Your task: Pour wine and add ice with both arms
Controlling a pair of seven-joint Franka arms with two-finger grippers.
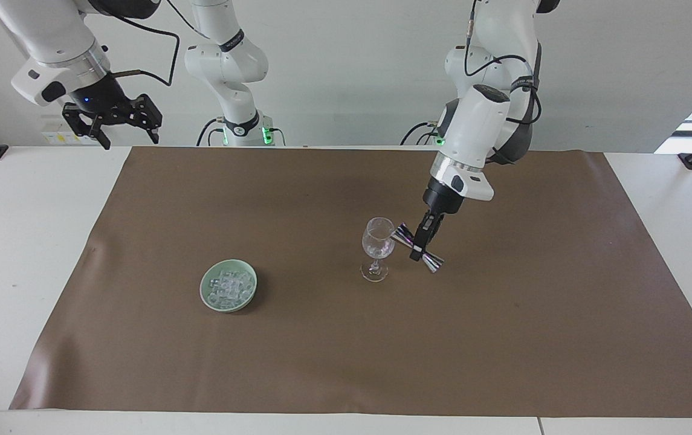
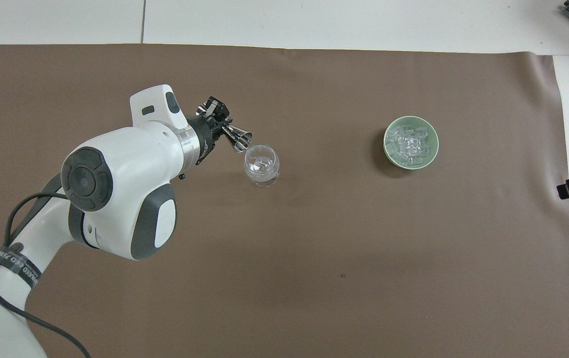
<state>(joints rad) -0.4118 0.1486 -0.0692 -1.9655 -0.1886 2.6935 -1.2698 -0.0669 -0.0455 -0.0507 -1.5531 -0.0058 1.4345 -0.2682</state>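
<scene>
A matt brown paper-like sheet (image 1: 346, 338) covers the smooth white desk (image 1: 25, 241), creased faintly along one edge. The stemmed glass (image 1: 377, 244) is clear and glossy, and beside it the double-ended jigger (image 1: 418, 248) is polished metal with a mirror sheen, pinched in the left hand (image 1: 420, 246) of matt black plastic. The pale green bowl (image 1: 208, 297) looks like glazed ceramic, heaped with glassy transparent ice (image 1: 229, 285), and both arms wear smooth glossy white shells.
</scene>
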